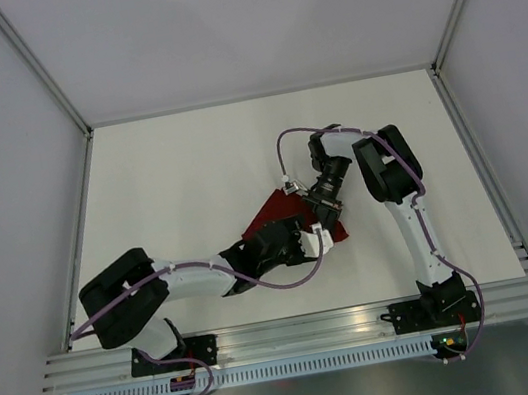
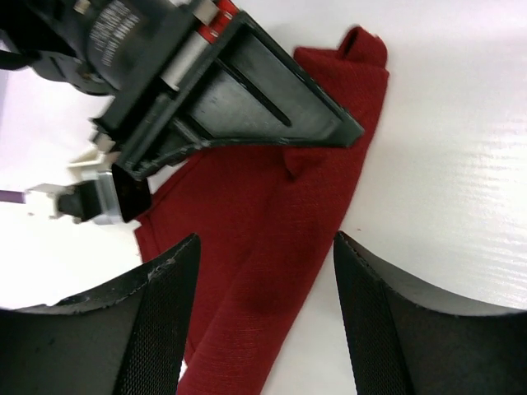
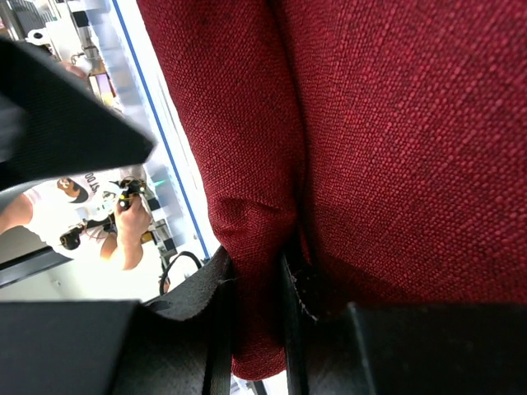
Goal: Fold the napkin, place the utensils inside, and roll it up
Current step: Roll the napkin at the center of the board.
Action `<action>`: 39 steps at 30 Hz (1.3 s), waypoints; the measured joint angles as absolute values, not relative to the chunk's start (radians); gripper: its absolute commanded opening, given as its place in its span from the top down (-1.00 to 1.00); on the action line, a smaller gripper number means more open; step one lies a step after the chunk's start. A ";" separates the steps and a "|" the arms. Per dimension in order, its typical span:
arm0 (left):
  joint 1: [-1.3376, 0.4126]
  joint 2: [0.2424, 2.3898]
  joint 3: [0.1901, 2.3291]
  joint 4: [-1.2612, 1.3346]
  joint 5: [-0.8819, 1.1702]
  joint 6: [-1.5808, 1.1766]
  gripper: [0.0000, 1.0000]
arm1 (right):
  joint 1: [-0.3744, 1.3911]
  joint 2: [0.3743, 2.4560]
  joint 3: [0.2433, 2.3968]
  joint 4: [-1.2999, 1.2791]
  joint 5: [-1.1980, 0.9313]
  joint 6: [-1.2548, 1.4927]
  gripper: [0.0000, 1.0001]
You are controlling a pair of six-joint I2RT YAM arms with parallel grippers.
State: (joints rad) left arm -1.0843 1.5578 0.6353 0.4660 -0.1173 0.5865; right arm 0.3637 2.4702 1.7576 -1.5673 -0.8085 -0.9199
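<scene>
Pincer on the right (image 3: 255, 329) nips the half-hidden napkin (image 3: 370, 123); left pincer (image 2: 265, 247) gapes wide over it.

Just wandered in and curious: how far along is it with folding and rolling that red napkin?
The napkin looks folded into a layered strip. The right gripper pinches a fold of it, and the left gripper hangs open above. No utensils show, perhaps hidden inside; a tidy roll looks not yet made.

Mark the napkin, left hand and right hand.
napkin (image 2: 280, 206): left wrist view, middle of the folded cloth.
left hand (image 2: 265, 247): left wrist view, midway between its open fingertips.
right hand (image 3: 255, 284): right wrist view, midway between the fingertips pinching a napkin fold.
</scene>
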 measured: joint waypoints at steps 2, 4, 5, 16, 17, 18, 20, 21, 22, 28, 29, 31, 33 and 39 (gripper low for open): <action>-1.084 1.582 0.638 0.457 -0.109 0.597 -0.47 | 0.360 2.473 1.758 -1.572 -0.808 -0.921 0.60; -1.083 1.611 0.640 0.450 -0.101 0.601 -0.49 | 0.358 2.474 1.758 -1.574 -0.808 -0.921 0.60; -1.082 1.625 0.640 0.448 -0.097 0.601 -0.50 | 0.357 2.475 1.758 -1.575 -0.808 -0.923 0.60; -1.014 1.705 0.686 0.447 -0.061 0.599 -0.29 | 0.356 2.476 1.758 -1.578 -0.808 -0.928 0.60; -1.010 1.712 0.695 0.435 -0.048 0.598 -0.16 | 0.356 2.476 1.758 -1.578 -0.808 -0.929 0.59; -1.007 1.721 0.705 0.427 -0.039 0.594 0.13 | 0.355 2.476 1.758 -1.578 -0.807 -0.929 0.59; -1.004 1.736 0.725 0.393 -0.009 0.582 0.41 | 0.352 2.476 1.758 -1.579 -0.806 -0.929 0.59; -1.003 1.743 0.735 0.384 -0.002 0.580 0.55 | 0.350 2.476 1.758 -1.579 -0.804 -0.930 0.56; -1.001 1.747 0.752 0.359 0.009 0.580 0.73 | 0.347 2.476 1.758 -1.579 -0.801 -0.931 0.54; -0.999 1.757 0.789 0.313 0.047 0.562 0.95 | 0.319 2.462 1.745 -1.580 -0.801 -0.933 0.08; -0.998 1.757 0.792 0.317 0.049 0.548 0.95 | 0.319 2.452 1.736 -1.579 -0.805 -0.932 0.03; -0.993 1.758 0.793 0.320 0.058 0.522 0.95 | 0.321 2.432 1.722 -1.571 -0.807 -0.934 -0.11; -0.987 1.758 0.794 0.322 0.072 0.496 0.95 | 0.321 2.401 1.696 -1.555 -0.811 -0.939 -0.21; -0.970 1.766 0.799 0.345 0.105 0.407 0.95 | 0.315 2.296 1.637 -1.460 -0.795 -0.963 -0.28</action>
